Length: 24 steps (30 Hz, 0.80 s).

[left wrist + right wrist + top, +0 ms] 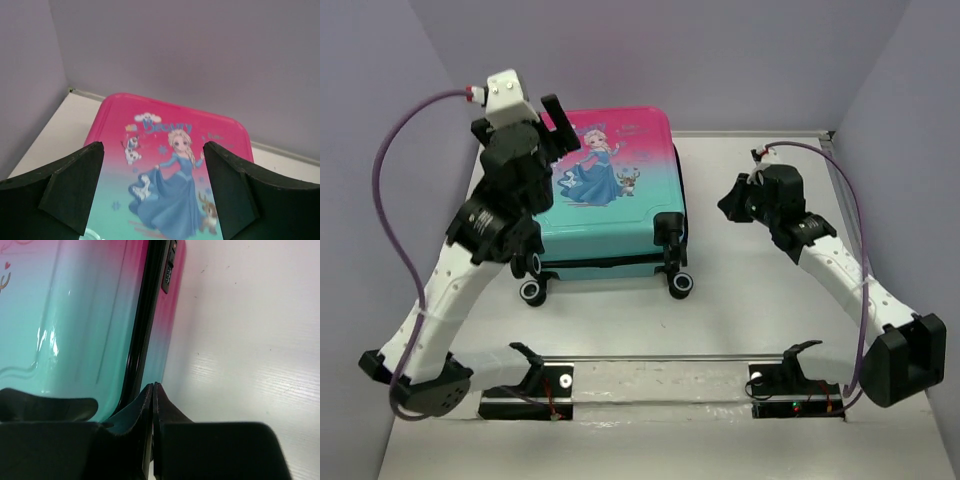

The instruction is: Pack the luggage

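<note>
On the table (750, 300), back-left of centre, sits one luggage (615, 200), lying flat and shut, princess side up. Two black wheels (680, 285) are plain to see at its near end. Two arms here: the left gripper (152, 150) hangs over the lid, jaws wide apart, nothing in them. The right gripper (153, 387) is near the luggage's right side, fingers pressed together, holding nothing.

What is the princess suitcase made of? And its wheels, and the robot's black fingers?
The luggage looks like hard, glossy plastic: light glints off its smooth teal shell. Its wheels look like black plastic or rubber; it is hard to tell which. The left gripper has matte black fingers, maybe plastic or stiff foam, with no shine at all.
</note>
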Tool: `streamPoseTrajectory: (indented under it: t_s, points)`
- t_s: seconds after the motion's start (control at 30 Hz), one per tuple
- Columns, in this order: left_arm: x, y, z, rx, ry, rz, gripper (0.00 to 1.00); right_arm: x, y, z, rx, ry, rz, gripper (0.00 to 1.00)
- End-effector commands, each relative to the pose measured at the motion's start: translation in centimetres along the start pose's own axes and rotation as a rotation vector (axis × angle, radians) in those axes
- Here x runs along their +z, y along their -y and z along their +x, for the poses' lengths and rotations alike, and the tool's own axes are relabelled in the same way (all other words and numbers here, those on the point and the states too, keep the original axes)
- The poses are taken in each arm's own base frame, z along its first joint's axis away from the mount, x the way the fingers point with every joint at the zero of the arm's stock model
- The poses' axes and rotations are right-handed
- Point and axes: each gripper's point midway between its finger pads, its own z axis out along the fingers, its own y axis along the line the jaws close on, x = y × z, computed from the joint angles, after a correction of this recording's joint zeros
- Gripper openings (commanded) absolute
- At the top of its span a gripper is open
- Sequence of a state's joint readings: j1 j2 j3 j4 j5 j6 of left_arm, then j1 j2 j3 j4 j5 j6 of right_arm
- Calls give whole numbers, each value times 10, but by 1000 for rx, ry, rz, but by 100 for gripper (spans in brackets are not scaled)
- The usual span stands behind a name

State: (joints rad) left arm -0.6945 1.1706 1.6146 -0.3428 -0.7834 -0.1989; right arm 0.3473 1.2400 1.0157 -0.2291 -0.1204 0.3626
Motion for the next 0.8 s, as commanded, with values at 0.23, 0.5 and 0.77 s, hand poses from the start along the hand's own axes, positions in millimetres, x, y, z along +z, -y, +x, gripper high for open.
streamPoseTrajectory:
  t_s: [0.23,0.5,0.77]
  points:
    - [236,-1,30,62,-163,53,99,-48,-71,10,-73,-3,-276,84]
    - [338,-37,57,-139,-93,228,99,-42,-122,44,-183,-122,-365,100]
    - [376,-45,116,34,-100,279,99,-8,-85,81,-227,-236,-174,100]
